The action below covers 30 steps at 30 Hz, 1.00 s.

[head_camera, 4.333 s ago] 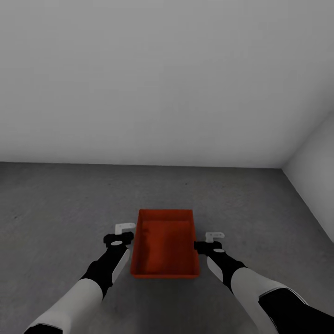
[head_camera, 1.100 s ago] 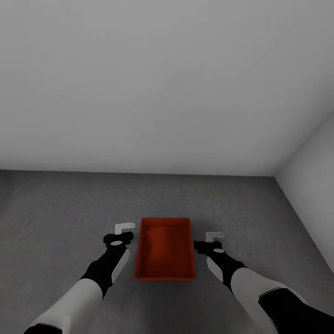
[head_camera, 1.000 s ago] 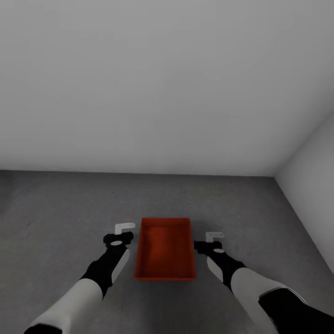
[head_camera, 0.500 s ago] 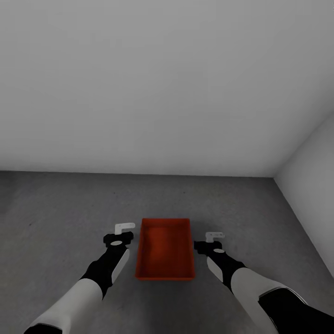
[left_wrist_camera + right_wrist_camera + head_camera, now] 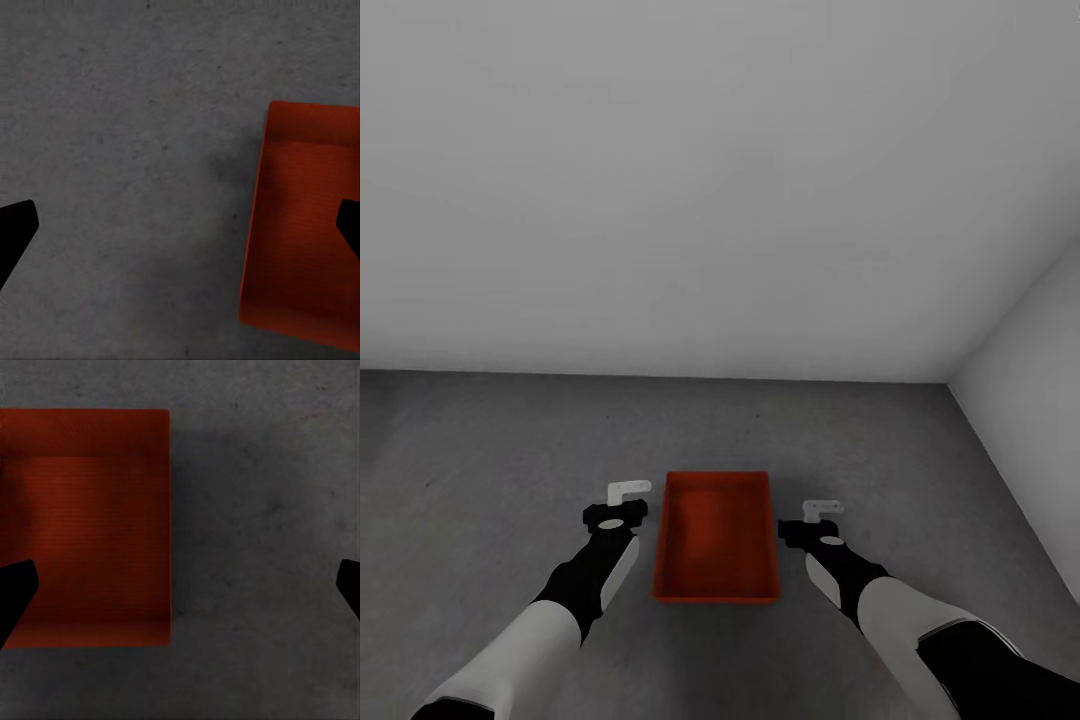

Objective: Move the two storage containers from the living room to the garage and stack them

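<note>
The jaws of both grippers stand spread wide with nothing between them: in each wrist view the two dark fingertips sit at opposite edges of the picture, with bare floor and bin showing between. In the head view the left gripper [image 5: 622,505] hovers at about 9 o'clock from the red-orange rectangular plastic storage container [image 5: 716,537], and the right gripper [image 5: 812,521] at about 3 o'clock from it, each just beside a long wall but apart from it. The container sits flat and open side up on the dark grey mottled concrete floor [image 5: 490,450] of the garage, its long axis running from 6 toward 12 o'clock, away from the robot; it looks empty. The plain grey-white wall [image 5: 710,180] lies beyond it at 12 o'clock, well apart, and a side wall [image 5: 1040,340] closes the corner toward 2 o'clock. The left wrist view has the container [image 5: 307,225] off to one side over the floor [image 5: 127,150], and the right wrist view likewise has the container [image 5: 86,525] beside bare floor [image 5: 262,525]. The symmetrical flanking pose suits a two-handed carry by the long walls, and the parted jaws suggest this bin is set down as the base of the stack; I judge the second container has yet to be set on top.
</note>
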### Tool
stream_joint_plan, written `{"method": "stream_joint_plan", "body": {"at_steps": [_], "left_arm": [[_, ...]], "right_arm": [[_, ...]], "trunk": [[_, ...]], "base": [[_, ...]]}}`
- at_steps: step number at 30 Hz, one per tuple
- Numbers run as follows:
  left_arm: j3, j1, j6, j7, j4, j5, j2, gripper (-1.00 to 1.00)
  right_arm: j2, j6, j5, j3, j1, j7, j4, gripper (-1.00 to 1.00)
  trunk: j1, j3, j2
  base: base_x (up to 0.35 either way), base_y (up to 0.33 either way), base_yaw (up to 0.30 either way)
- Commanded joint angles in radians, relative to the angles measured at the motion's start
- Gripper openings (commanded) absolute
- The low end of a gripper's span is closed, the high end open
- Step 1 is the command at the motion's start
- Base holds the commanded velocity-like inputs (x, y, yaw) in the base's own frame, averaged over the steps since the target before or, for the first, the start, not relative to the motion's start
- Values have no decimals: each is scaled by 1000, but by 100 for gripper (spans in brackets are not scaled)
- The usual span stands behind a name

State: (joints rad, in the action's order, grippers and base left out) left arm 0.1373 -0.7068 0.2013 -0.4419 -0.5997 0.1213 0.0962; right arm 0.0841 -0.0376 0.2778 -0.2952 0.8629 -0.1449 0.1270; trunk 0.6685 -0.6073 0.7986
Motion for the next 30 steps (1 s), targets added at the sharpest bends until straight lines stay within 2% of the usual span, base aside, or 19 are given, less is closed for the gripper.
{"method": "stream_joint_plan", "body": {"at_steps": [1, 30], "left_arm": [[7, 0, 4, -9, -2, 11, -1, 100], [10, 0, 1, -1, 2, 18, 0, 100]], "right_arm": [[0, -4, 11, -9, 1, -4, -1, 100], [2, -7, 11, -10, 1, -4, 0, 100]], "trunk": [[-4, 2, -7], [-115, 93, -210]], "base": [[0, 0, 0], [0, 0, 0]]}}
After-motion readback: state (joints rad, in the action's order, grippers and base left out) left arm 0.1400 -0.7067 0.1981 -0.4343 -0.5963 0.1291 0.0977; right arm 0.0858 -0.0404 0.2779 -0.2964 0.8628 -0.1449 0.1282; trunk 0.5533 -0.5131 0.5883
